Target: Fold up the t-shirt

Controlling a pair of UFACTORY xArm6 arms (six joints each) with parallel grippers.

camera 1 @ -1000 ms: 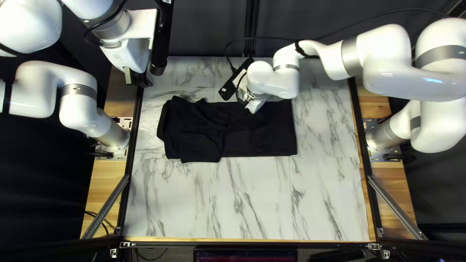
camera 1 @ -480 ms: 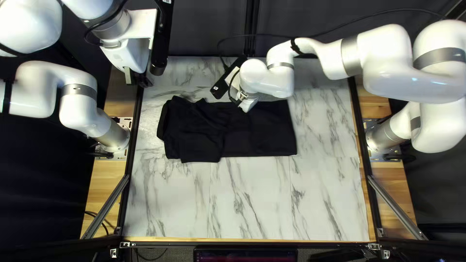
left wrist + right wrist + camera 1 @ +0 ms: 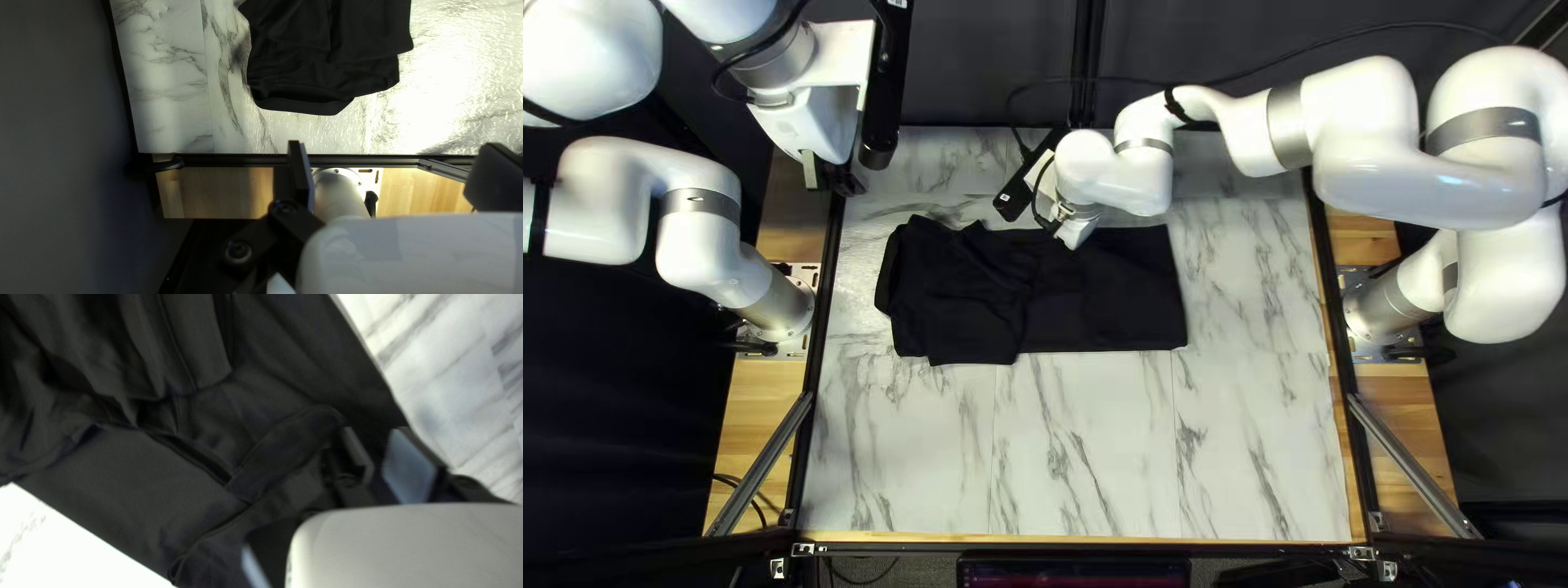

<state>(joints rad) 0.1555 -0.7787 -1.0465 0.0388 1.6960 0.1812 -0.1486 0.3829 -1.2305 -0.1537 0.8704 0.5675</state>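
The jaws of the right gripper are standing partly apart, gripping nothing, near the far edge of the black t-shirt. The jaws of the left gripper are standing wide apart, also empty, by the far left corner of the desk. The t-shirt is lying across the desk in a long strip, its left part resting in rumpled layers.

Left gripper raised, fingers wide apart; right gripper angled down, fingers parted more narrowly
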